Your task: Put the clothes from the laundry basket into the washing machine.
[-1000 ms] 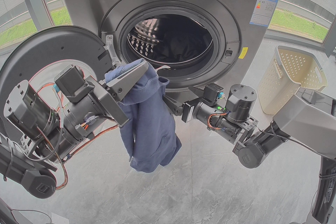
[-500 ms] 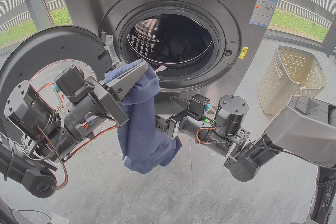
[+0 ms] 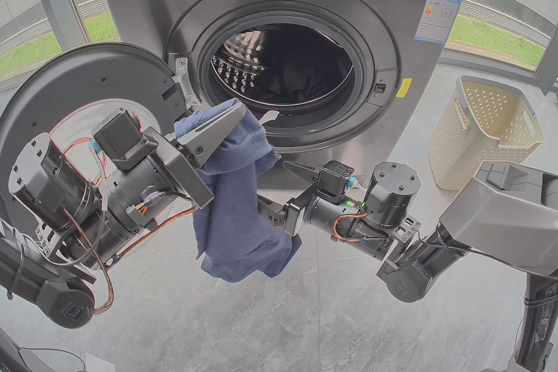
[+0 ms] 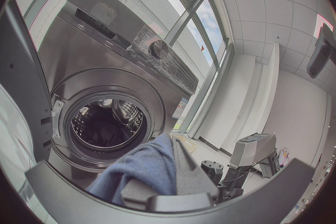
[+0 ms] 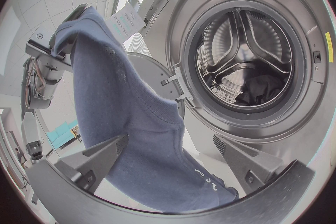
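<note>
A blue sweatshirt [image 3: 238,204] hangs in front of the washing machine [image 3: 360,1], and my left gripper [image 3: 224,123] is shut on its top. The left wrist view shows that cloth [image 4: 147,165] bunched beside the left gripper [image 4: 173,151]. My right gripper [image 3: 278,190] stands open at the hanging sweatshirt's right side, below the drum opening. In the right wrist view, the sweatshirt [image 5: 140,123] drapes between the right gripper's [image 5: 173,161] spread fingers [image 5: 101,158]. A dark garment [image 3: 302,77] lies inside the drum. The cream laundry basket [image 3: 482,129] stands on the floor at the right and looks empty.
The washer's round door [image 3: 87,82] is swung open to the left, behind my left arm. Grey tiled floor [image 3: 290,321] lies in front of the machine. Windows run behind the washer on both sides.
My right gripper has moved left and down from beside the washer's front to the hanging sweatshirt, then shifted a little back to the right. The left gripper has kept still with the sweatshirt.
</note>
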Available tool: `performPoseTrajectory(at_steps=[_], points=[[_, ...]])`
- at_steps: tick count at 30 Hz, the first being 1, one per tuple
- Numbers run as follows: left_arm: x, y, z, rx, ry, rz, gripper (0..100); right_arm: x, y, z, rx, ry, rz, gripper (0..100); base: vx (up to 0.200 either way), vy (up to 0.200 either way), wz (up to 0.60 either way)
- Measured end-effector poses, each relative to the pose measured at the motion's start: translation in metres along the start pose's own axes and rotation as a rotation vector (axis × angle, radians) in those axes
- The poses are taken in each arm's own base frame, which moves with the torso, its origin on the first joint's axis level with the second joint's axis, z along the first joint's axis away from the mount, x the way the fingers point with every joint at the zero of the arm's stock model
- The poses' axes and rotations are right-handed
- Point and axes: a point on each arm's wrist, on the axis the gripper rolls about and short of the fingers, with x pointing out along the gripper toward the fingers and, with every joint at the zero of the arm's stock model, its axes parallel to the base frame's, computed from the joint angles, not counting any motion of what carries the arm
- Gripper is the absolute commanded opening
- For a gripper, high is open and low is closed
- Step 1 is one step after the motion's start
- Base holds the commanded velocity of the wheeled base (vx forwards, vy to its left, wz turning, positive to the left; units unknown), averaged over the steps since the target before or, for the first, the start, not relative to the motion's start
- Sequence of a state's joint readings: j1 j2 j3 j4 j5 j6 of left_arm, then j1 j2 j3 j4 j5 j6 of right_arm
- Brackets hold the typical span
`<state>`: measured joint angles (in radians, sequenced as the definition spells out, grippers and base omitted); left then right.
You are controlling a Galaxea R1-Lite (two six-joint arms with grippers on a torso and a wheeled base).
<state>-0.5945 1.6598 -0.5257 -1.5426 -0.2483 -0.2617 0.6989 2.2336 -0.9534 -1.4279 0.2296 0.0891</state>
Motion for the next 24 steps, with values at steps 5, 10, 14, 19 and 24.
performPoseTrajectory(at_steps=[5,10,14,19,24], points=[[0.000,0.000,0.000,0.000,-0.001,-0.001,0,0.009,0.000,0.001,-0.009,-0.038,0.014,100,0.000,0.000,0.00],[0.000,0.000,0.000,-0.001,0.002,-0.001,0,0.016,0.003,0.000,-0.013,-0.064,0.031,100,0.000,0.000,0.00],[0.000,0.000,-0.001,-0.001,0.002,0.000,0,0.019,0.003,0.000,-0.016,-0.081,0.033,0,0.000,0.000,0.00],[0.000,0.000,-0.001,-0.001,0.002,0.000,0,0.020,0.003,0.000,-0.018,-0.091,0.034,0,0.000,0.000,0.00],[0.000,0.000,-0.001,-0.001,0.003,0.000,0,0.020,0.001,0.001,-0.020,-0.098,0.028,0,0.000,0.000,0.00]])
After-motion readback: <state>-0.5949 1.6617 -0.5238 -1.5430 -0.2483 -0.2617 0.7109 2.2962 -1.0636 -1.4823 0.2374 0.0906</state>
